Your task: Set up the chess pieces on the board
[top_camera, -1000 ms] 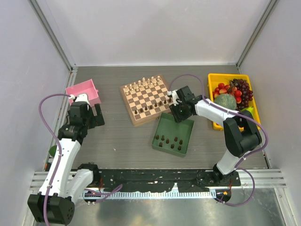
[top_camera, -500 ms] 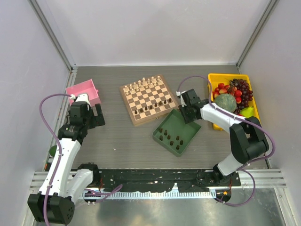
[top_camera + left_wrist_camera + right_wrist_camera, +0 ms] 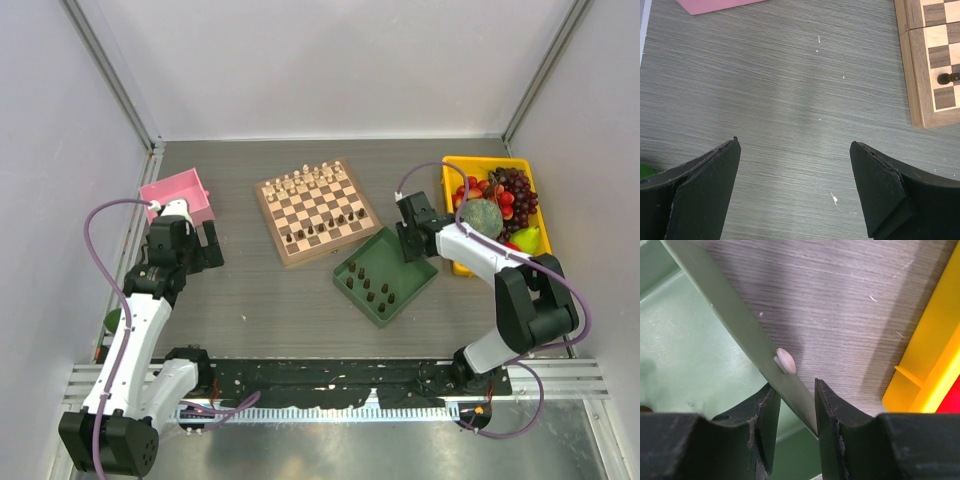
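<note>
Gripping the green tray (image 3: 740,325) by its wall, right claw (image 3: 795,390) was clamped on it, toward the bench's right edge. Idle left claw (image 3: 795,150) hung wide open, empty. Dark chess pieces (image 3: 368,284) sat partly in tray, partly on board (image 3: 275,224). Next probably: release wall, pick one piece. No writing legible.
</note>
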Controlling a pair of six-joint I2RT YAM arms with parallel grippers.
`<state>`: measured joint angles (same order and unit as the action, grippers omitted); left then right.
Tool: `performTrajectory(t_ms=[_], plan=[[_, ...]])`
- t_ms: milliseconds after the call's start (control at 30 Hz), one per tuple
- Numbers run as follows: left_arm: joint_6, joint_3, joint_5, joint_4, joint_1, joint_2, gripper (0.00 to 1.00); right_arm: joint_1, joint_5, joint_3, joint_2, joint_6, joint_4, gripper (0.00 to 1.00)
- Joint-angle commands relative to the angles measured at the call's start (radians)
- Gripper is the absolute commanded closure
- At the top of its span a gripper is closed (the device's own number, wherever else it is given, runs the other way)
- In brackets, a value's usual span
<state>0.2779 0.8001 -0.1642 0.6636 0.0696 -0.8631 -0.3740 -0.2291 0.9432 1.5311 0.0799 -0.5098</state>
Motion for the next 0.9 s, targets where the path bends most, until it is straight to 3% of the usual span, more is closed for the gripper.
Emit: performTrajectory(t_ms=[0,233,433,633,867], plan=[[-0.005,0.04,0.008,-0.013,-0.007,0.001,0.01,0.014,-0.042,-0.02,-0.057,0.06,-0.015,0.62],[-0.005,0.042,0.006,-0.012,-0.007,-0.002,0.01,0.017,-0.001,0.005,-0.149,0.089,-0.041,0.53],[-0.005,0.042,0.003,-0.01,-0.007,-0.004,0.01,0.017,0.147,0.049,-0.259,0.155,-0.049,0.44],[-0.005,0.044,0.002,-0.007,-0.007,-0.004,0.01,-0.026,0.315,0.013,-0.282,0.19,-0.067,0.44],[-0.006,0.044,0.005,-0.009,-0.005,-0.01,0.01,-0.16,0.251,-0.027,-0.192,0.201,-0.094,0.46]])
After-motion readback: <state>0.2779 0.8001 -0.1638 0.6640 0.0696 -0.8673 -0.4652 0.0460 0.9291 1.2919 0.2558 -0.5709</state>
